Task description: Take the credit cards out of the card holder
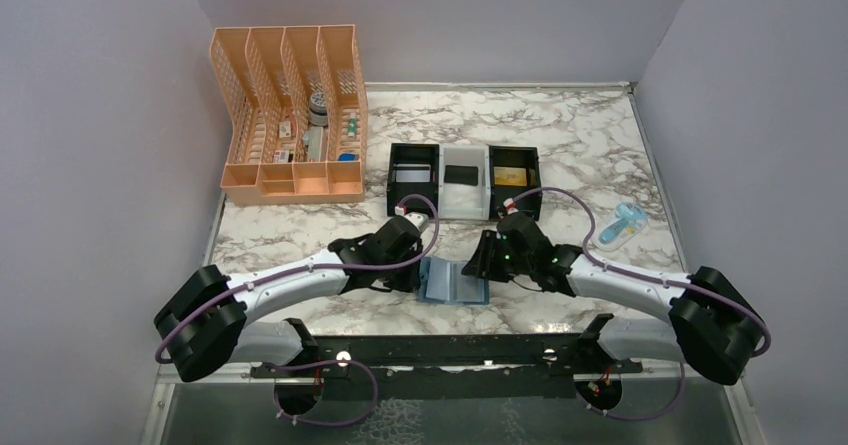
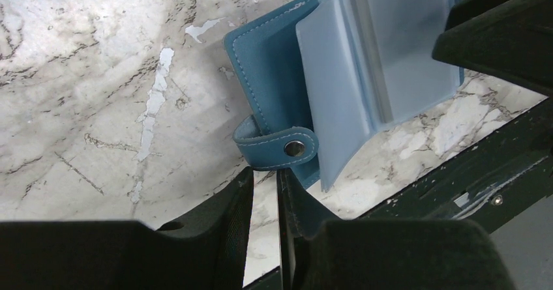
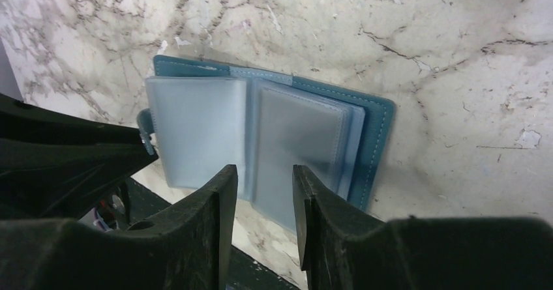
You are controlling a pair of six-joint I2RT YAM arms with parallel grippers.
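Note:
The card holder lies open on the marble table, teal cover down and pale blue pocket panels up. Its snap strap sticks out at its left edge. My left gripper sits just left of the holder. Its jaws stand a narrow gap apart right at the strap, with only table showing between them. My right gripper is at the holder's right side, open, over the far part of the panels. In the tray behind lie a silver-grey card, a black card and a gold card.
The black-and-white three-compartment tray stands just beyond the grippers. An orange desk organiser is at the back left. A small blue and clear object lies to the right. A black rail runs along the near edge.

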